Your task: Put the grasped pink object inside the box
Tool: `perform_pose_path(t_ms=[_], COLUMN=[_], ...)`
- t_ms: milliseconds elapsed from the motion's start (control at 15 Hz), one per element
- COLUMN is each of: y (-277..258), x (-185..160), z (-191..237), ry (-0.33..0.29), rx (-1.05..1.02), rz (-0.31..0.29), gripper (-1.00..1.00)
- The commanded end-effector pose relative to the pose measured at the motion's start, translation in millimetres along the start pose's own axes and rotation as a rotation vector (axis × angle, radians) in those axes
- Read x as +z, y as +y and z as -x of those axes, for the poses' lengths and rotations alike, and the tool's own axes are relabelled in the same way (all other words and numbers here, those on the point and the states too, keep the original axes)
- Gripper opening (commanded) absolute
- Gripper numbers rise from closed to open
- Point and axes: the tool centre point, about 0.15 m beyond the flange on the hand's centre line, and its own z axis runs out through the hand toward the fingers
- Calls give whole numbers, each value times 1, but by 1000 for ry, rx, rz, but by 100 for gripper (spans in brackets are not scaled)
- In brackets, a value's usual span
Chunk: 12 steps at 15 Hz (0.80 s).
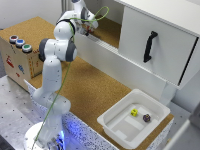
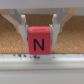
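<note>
A: Surface and room?

B: Desk [image 1: 95, 90] w/ cork-brown top, running from the exterior view's left toward its right. My base stands on a pale speckled metal plate w/ a blue glow at the foot. Big white cabinet [image 1: 155, 42] w/ black handle [image 1: 149, 46] at the exterior view's upper right, slid open; cork floor shows inside it. Pale wall behind.

A: End effector?

B: My end effector [image 2: 39, 31] is up at the open cabinet, near its white front edge. Fingers [image 2: 22, 29] closed onto the pink object [image 2: 39, 43], one on each side, so only as wide as that piece. In the wrist view it's a pink-red cube, held clear above the cork.

A: Box?

B: Box [image 1: 112, 117], white shallow tub w/ wide rim, on the desk at the exterior view's lower right, well apart from my end effector. Inside: yellow die [image 1: 134, 112] and dark purple die [image 1: 146, 118], near each other, not touching.

A: Other items?

B: Brown box [image 1: 17, 60] at the exterior view's left, three coloured buttons [image 1: 20, 43] on top. Green cable along my arm.

A: Writing?

B: Black "N" on the cube face toward the wrist cam. Red and blue marks on the brown box's side, too blurred to read.
</note>
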Motion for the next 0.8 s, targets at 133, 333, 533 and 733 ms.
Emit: perform_pose_path(t_ms=[133,333,533,733], y=[89,120,170,227], x=[-44,-18,-1,17], z=[128,147,158,170], ry=[78,55,42,21], rx=[89,23,-60,-122], rz=[25,-126,-174,-184], gripper=[-100,-100,-100,-100])
